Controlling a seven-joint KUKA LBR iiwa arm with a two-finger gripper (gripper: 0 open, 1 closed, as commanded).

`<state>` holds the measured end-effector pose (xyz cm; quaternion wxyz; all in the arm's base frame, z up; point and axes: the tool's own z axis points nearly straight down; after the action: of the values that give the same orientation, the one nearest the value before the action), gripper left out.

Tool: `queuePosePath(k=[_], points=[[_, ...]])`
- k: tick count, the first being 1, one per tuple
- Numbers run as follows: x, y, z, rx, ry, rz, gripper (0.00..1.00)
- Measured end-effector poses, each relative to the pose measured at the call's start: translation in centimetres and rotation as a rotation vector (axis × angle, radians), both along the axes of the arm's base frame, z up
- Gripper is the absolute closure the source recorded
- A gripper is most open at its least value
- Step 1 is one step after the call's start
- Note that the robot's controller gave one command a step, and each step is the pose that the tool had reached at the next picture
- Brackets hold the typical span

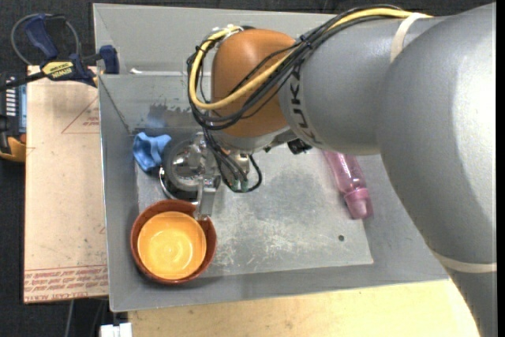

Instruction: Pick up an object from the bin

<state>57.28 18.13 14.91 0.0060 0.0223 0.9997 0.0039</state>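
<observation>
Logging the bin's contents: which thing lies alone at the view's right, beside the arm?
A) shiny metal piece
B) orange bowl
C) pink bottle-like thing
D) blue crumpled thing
C: the pink bottle-like thing lies by itself at the right, while the orange bowl, blue crumpled thing and shiny metal piece cluster at the left.

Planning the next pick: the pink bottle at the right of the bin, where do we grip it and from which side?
Grip the pink bottle across its body, about mid-length, coming straight down from above. It lies flat on its side on the bin floor, alone, with no other thing touching it on either long side, so the narrow width is free to pinch. Its upper end is hidden under the arm.
</observation>
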Motion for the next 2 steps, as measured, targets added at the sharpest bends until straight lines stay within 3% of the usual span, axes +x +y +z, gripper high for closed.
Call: queuePosePath(k=[1,2], points=[[-2.4,-5.7,-1.8,-0.004,0.012,-0.033,0.0],[-1.1,-4.4,-1.8,-0.001,0.005,-0.019,0.0]])
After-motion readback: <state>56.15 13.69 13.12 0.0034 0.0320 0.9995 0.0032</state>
